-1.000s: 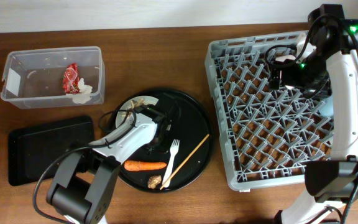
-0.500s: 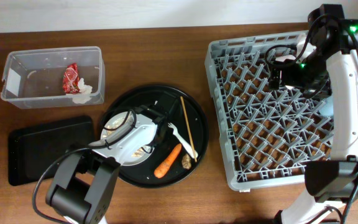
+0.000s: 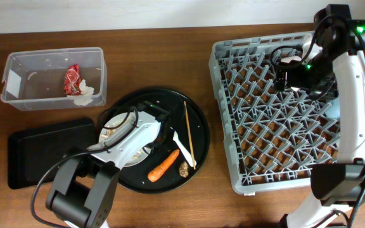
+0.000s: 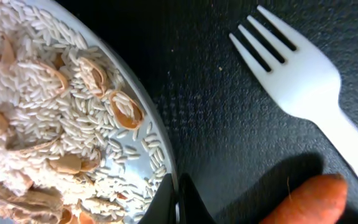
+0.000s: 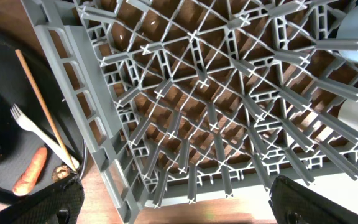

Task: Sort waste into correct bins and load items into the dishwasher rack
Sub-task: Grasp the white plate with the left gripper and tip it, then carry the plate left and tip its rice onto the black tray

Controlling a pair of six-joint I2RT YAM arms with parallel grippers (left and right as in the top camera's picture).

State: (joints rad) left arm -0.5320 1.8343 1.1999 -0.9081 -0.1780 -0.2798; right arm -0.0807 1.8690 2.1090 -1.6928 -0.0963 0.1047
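lifting the plate level

i am pinching the plate [image 4: 48, 118] rim in the left claw [image 4: 178, 198], on the round tray [image 3: 199, 120]. i am judging a slow, flat lift best, since scraps [image 4: 73, 134] are lying loose. the right claw [image 5: 179, 202] is hanging wide over the rack [image 3: 277, 114].

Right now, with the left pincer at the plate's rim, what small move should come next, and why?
Probably lift the pale round plate slightly off the large round black tray. The left pincer appears clamped on its rim, and rice with pale flaky food scraps covers it, so it likely needs emptying into a bin before racking.
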